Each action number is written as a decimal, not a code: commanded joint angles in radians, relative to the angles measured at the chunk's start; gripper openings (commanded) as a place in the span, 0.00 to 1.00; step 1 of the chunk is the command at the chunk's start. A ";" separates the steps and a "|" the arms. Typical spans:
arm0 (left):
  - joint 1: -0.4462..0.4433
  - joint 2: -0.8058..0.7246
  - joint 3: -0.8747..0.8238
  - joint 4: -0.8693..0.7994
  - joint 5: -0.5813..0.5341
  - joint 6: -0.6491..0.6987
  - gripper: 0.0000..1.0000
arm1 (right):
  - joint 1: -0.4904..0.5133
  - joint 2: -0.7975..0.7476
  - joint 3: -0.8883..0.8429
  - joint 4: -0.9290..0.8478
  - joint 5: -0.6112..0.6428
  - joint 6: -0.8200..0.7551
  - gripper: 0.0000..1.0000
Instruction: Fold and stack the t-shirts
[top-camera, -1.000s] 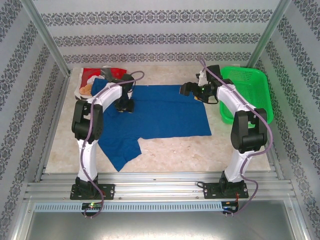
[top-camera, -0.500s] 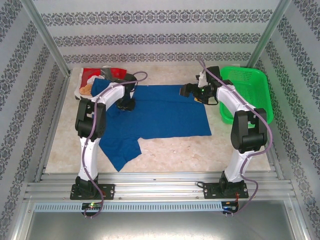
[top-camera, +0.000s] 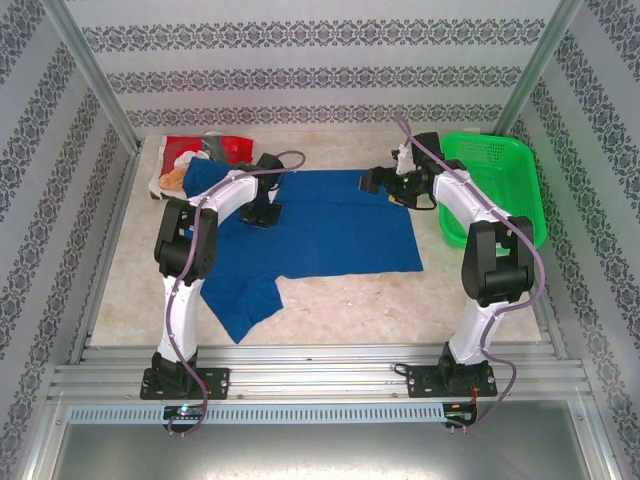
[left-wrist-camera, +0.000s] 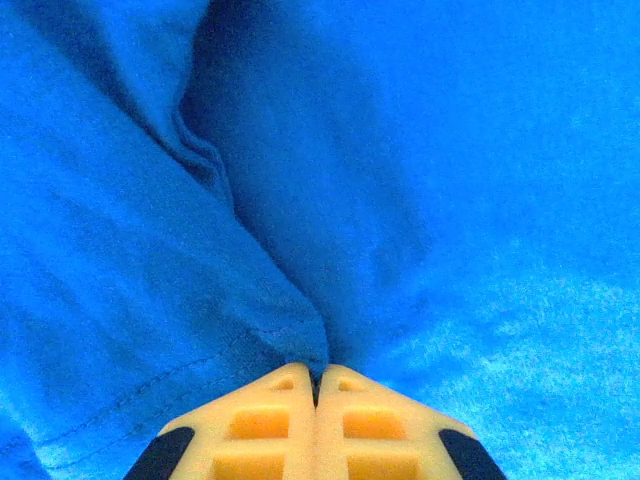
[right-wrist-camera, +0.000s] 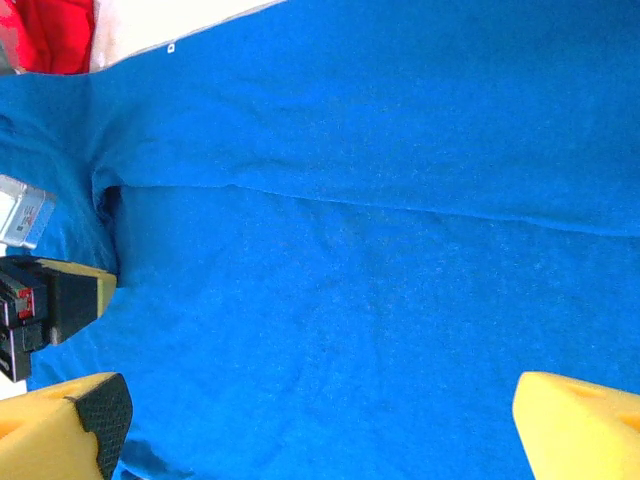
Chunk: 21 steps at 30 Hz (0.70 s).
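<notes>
Blue t-shirt (top-camera: 340, 230) pinched by left gripper (left-wrist-camera: 316, 372); edge tag (right-wrist-camera: 170, 47) illegible.

Tabletop (top-camera: 350, 300), pale marbled beige, bearing: one blue t-shirt (top-camera: 330, 235) spread mostly flat across the middle, a sleeve reaching toward the near left; a pile of red, white, orange and grey garments in the far left corner; one green mesh basket (top-camera: 492, 155) at the far right edge.

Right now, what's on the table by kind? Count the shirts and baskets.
Shirts: more than 2, the blue shirt and the pile of red, white, orange and grey ones
Baskets: 1, the green basket
Total: more than 3
</notes>
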 joint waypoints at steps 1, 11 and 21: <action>-0.016 -0.060 -0.018 0.008 0.027 -0.028 0.00 | 0.007 -0.001 0.002 0.005 -0.001 -0.007 0.98; -0.027 -0.084 -0.035 0.003 0.063 -0.037 0.00 | 0.013 0.009 0.002 -0.001 0.003 -0.005 0.98; -0.029 -0.091 -0.063 -0.002 0.119 -0.037 0.37 | 0.016 0.009 -0.014 -0.018 0.016 -0.004 0.98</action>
